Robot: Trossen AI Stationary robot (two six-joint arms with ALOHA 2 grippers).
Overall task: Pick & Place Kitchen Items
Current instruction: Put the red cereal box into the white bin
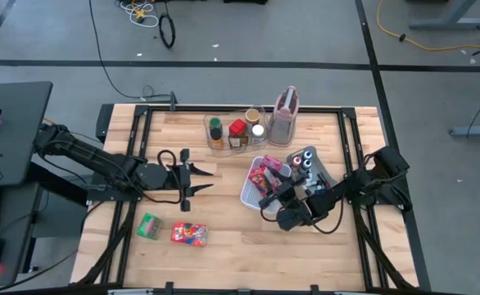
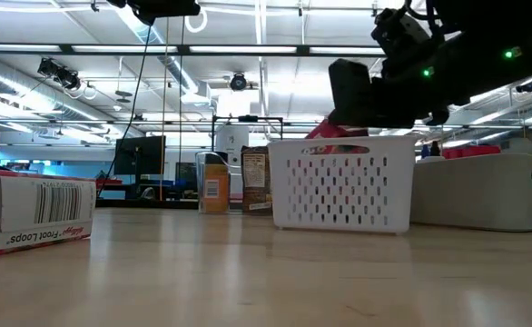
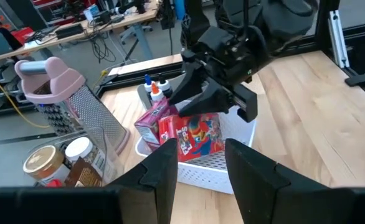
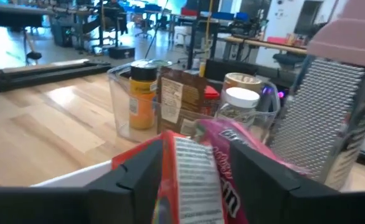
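- Two packets, red box [image 3: 198, 138] and pink packet [image 3: 150, 123], stand in the white basket [image 3: 201, 169] at centre of the left wrist view; the overhead view shows them less clearly.
- Right gripper [image 3: 202, 107] hovers over the red box, jaws parted astride it; grip unclear.
- Left gripper [image 1: 196, 176], centre-left overhead, is parted and empty.
- Lower left overhead: green packet [image 1: 149, 226], red packet [image 1: 189, 234].

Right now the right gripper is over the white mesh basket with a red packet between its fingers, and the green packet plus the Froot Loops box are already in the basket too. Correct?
Not quite. The right gripper is over the white mesh basket with the red packet between its fingers, but the green packet and Froot Loops box lie on the table's left front part, outside the basket. The high view shows it.
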